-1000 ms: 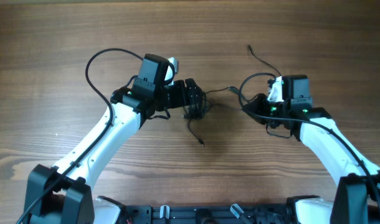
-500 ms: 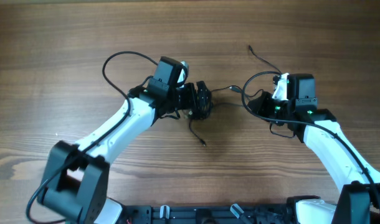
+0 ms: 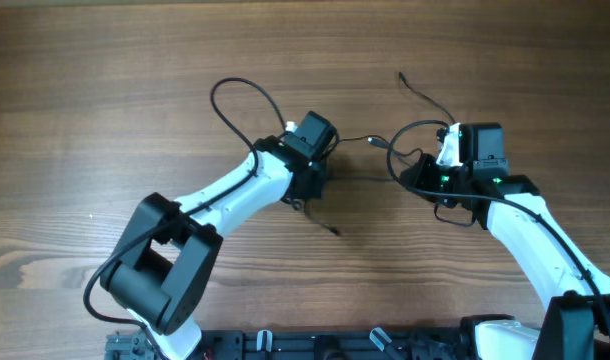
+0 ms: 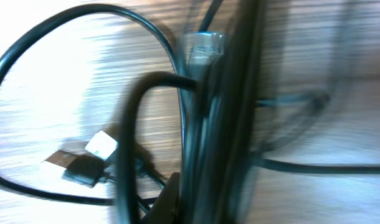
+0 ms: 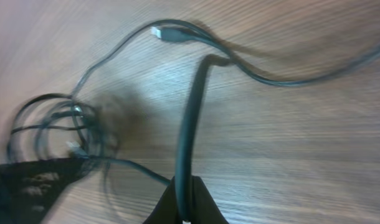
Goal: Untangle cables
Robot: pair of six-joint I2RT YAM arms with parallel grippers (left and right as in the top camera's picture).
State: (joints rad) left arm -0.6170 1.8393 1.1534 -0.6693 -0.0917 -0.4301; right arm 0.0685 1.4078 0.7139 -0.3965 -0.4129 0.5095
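Note:
The black cables [image 3: 347,141] run across the wooden table between my two arms. Their knot [image 3: 307,195] lies mostly hidden under my left gripper [image 3: 308,180]. The left wrist view is blurred: a bundle of dark cable strands [image 4: 224,124] runs straight up through my left gripper [image 4: 202,208], which is shut on it. A black USB plug [image 4: 78,169] and a clear connector [image 4: 205,43] lie beside it. My right gripper [image 5: 185,211] is shut on one dark cable [image 5: 193,124] that rises and bends toward a plug [image 5: 162,32].
A thin loose cable end [image 3: 417,92] trails to the back right. Another loose end [image 3: 333,231] points toward the front edge. The left arm's own wire loop [image 3: 237,98] arches over the table behind the arm. Coiled strands [image 5: 53,124] show at the left of the right wrist view.
My left arm has come down and turned over the knot. Its jaws went from wide open to shut on the cable bundle. The right arm has barely moved.

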